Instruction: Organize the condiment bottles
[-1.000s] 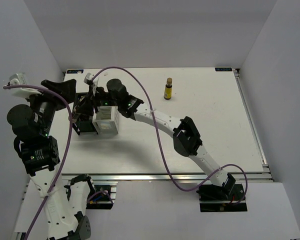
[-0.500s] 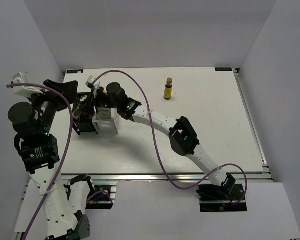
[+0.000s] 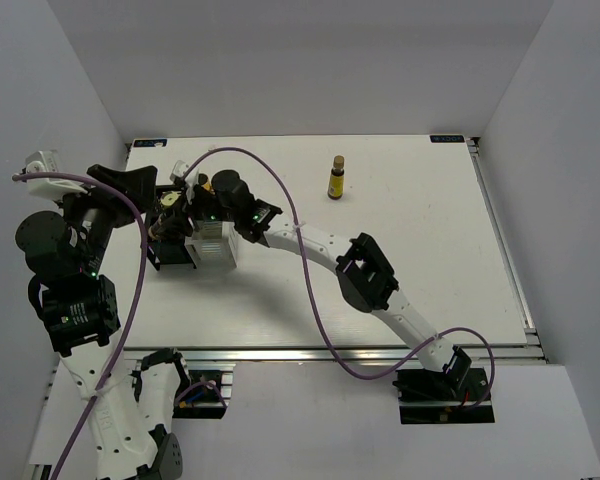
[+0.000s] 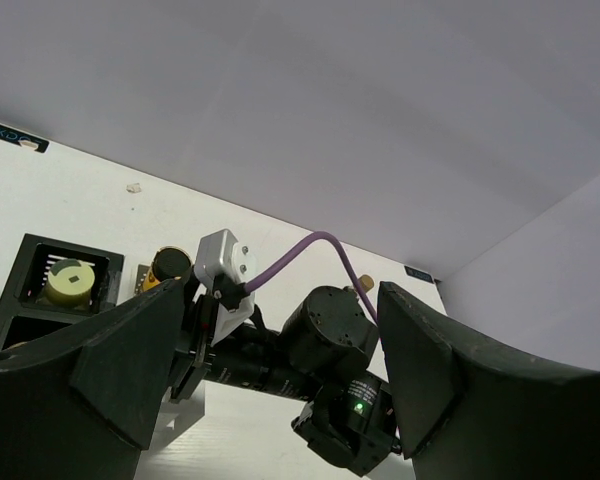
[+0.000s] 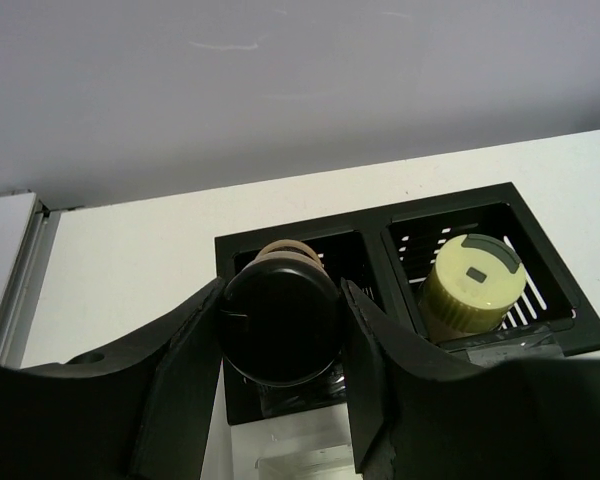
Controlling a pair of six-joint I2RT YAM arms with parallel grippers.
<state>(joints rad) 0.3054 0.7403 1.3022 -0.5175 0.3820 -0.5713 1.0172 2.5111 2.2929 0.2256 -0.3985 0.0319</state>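
Room: white walls, white table [image 3: 410,250].
Black-capped bottle [image 5: 280,315]: pinched by right gripper [image 5: 282,345], over black stand [image 5: 380,218].
Stand: 2 compartments visible; 1 holds yellow-capped bottle [image 5: 473,283].
Lone bottle [image 3: 336,178]: amber-yellow, upright, well apart.
Left gripper [image 4: 275,360]: spread, empty.

Right jaws lowered black-capped bottle [image 5: 283,318] (now above black stand [image 5: 373,260]).

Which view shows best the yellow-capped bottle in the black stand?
Right wrist view: the yellow-capped bottle is close, cap fully visible, in the black stand. Left wrist view shows it small; the top view, barely.
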